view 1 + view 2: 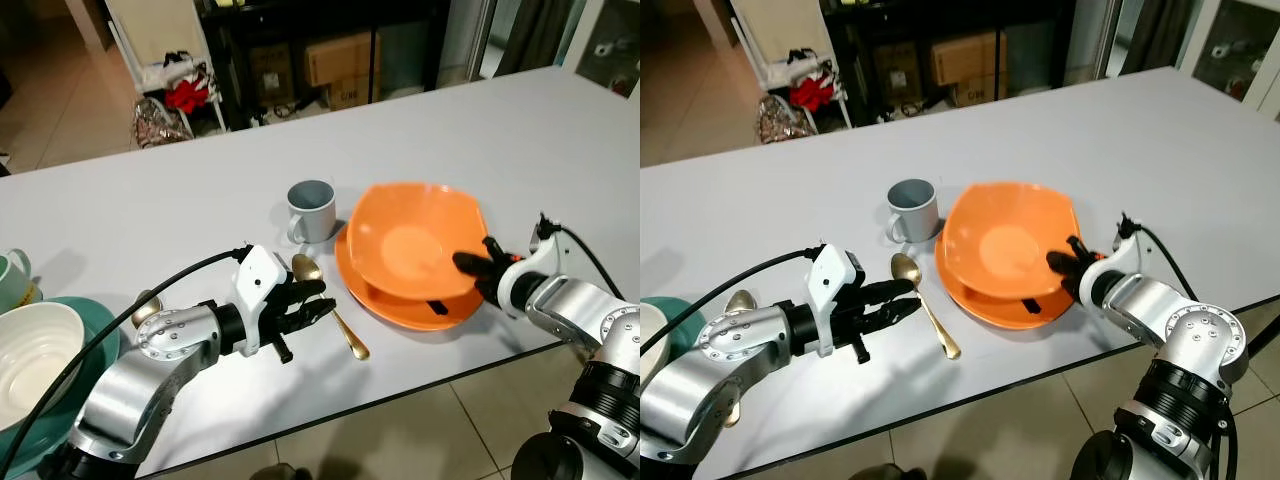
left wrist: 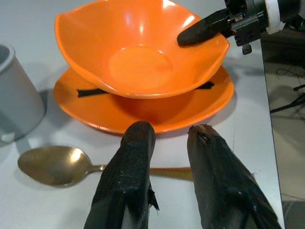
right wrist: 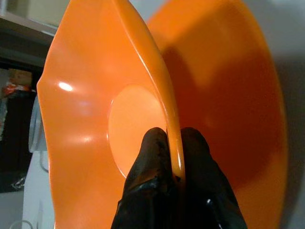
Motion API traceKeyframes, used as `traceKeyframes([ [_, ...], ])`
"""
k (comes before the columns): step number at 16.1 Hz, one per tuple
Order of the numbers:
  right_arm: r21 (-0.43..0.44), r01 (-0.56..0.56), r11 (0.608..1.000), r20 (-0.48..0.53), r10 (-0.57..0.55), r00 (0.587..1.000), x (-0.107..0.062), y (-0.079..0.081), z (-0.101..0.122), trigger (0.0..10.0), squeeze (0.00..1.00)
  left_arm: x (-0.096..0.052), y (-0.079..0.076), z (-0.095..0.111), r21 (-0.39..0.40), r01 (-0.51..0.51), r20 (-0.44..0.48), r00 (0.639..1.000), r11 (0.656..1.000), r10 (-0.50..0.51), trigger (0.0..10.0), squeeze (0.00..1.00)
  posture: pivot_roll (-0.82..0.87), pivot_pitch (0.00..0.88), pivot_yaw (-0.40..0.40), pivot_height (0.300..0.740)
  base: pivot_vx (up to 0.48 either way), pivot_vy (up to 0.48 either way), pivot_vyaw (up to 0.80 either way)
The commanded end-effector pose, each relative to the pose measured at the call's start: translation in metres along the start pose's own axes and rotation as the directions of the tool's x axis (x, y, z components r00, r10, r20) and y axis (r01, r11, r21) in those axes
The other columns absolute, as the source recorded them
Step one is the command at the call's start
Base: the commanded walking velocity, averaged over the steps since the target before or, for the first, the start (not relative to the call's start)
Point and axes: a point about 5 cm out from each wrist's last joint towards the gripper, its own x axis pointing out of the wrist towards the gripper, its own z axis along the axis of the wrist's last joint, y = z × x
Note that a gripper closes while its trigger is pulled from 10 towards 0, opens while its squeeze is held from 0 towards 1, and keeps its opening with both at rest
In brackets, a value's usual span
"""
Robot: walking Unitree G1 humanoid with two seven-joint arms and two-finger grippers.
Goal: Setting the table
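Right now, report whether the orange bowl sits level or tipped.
Tipped: the right gripper pinches the orange bowl rim, lifting that side above the orange plate.

The orange bowl point(image 2: 143, 57) and orange plate point(image 2: 143, 112) looked glossy and smooth. The spoon point(image 2: 55, 164) was shiny golden metal; the table point(image 1: 150, 210) a matt, smooth pale surface.

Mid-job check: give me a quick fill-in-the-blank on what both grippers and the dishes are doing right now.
1. The right gripper is shut on the rim of the orange ____, which sits above the orange plate.
2. The gold spoon lies on the table between the plate and the ____ gripper.
3. The grey mug stands ____ beside the plate.
4. The left gripper's fingers are apart and hold ____.

Missing words: bowl; left; upright; nothing
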Motion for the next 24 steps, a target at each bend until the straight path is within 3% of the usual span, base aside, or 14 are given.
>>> traceKeyframes([
  [1,-0.003,-0.037,0.999,-0.021,0.037,0.999,0.001,0.011,0.001,10.0,0.00,-0.002,-0.002,0.000,0.006,0.013,-0.015,1.000,1.000,-0.013,10.0,0.00,0.02,0.000,0.086,0.740,0.000,0.000,0.00],
  [4,0.065,-0.023,0.998,-0.063,0.027,0.998,0.002,0.007,-0.002,10.0,0.00,-0.003,-0.002,0.000,-0.002,0.032,-0.036,0.999,0.999,-0.032,10.0,0.00,0.02,0.000,0.090,0.740,0.000,0.000,0.00],
  [5,0.074,-0.017,0.997,-0.073,0.022,0.997,0.002,0.005,-0.002,10.0,0.71,-0.003,-0.003,0.000,-0.005,0.038,-0.040,0.998,0.999,-0.038,10.0,0.00,0.02,0.000,0.091,0.740,0.000,0.000,0.00],
  [7,0.073,-0.006,0.997,-0.086,0.012,0.996,0.001,0.004,-0.004,10.0,1.00,-0.003,-0.003,0.000,-0.006,0.043,-0.042,0.998,0.999,-0.043,10.0,0.00,0.02,0.000,0.091,0.740,0.000,0.000,0.00],
  [15,0.013,-0.002,1.000,-0.004,0.002,1.000,-0.034,-0.001,0.001,10.0,1.00,-0.008,0.000,0.003,-0.003,0.029,-0.034,0.999,1.000,-0.029,10.0,0.00,0.01,0.000,0.099,0.740,0.000,0.000,0.00],
  [16,-0.035,-0.012,0.999,0.026,0.013,1.000,-0.043,-0.002,0.000,10.0,0.99,-0.009,0.001,0.005,-0.006,0.019,-0.017,1.000,1.000,-0.019,10.0,0.00,0.01,0.000,0.108,0.740,0.000,0.000,0.00],
  [17,-0.136,-0.024,0.990,0.050,0.031,0.998,-0.057,0.000,-0.004,10.0,0.00,-0.012,0.003,0.009,-0.018,0.000,0.015,1.000,1.000,0.000,10.0,0.00,0.00,0.000,0.110,0.740,0.000,0.000,0.00],
  [18,-0.176,-0.018,0.984,0.051,0.027,0.998,-0.061,-0.001,-0.005,10.0,0.00,-0.013,0.004,0.009,-0.018,-0.006,0.023,1.000,1.000,0.007,10.0,0.00,0.00,0.000,0.110,0.740,0.000,0.000,0.00],
  [19,-0.331,-0.003,0.944,0.063,0.026,0.998,-0.081,0.001,-0.006,10.0,0.00,-0.015,0.011,0.013,-0.014,-0.058,0.049,0.997,0.998,0.059,10.0,0.00,0.01,0.000,0.111,0.740,0.000,0.000,0.00],
  [21,-0.480,-0.042,0.876,0.057,0.078,0.995,-0.101,0.011,-0.006,10.0,0.00,-0.018,0.019,0.017,-0.008,-0.132,0.090,0.987,0.991,0.132,10.0,0.00,-0.01,0.000,0.124,0.740,0.000,0.000,0.00],
  [22,-0.569,-0.114,0.815,0.035,0.162,0.986,-0.111,0.025,-0.008,10.0,0.00,-0.021,0.027,0.019,0.002,-0.221,0.116,0.969,0.975,0.219,10.0,0.00,-0.01,0.000,0.133,0.740,0.000,0.000,0.00],
  [23,-0.597,-0.168,0.785,0.026,0.228,0.973,-0.114,0.035,-0.009,10.0,0.00,-0.022,0.031,0.019,0.003,-0.281,0.115,0.953,0.960,0.279,10.0,0.00,-0.01,0.000,0.133,0.740,0.000,0.000,0.00],
  [24,-0.666,-0.226,0.711,-0.004,0.299,0.954,-0.118,0.051,-0.016,10.0,0.00,-0.025,0.036,0.018,0.008,-0.342,0.123,0.933,0.940,0.338,10.0,0.00,-0.01,0.000,0.132,0.740,0.000,0.000,0.00],
])
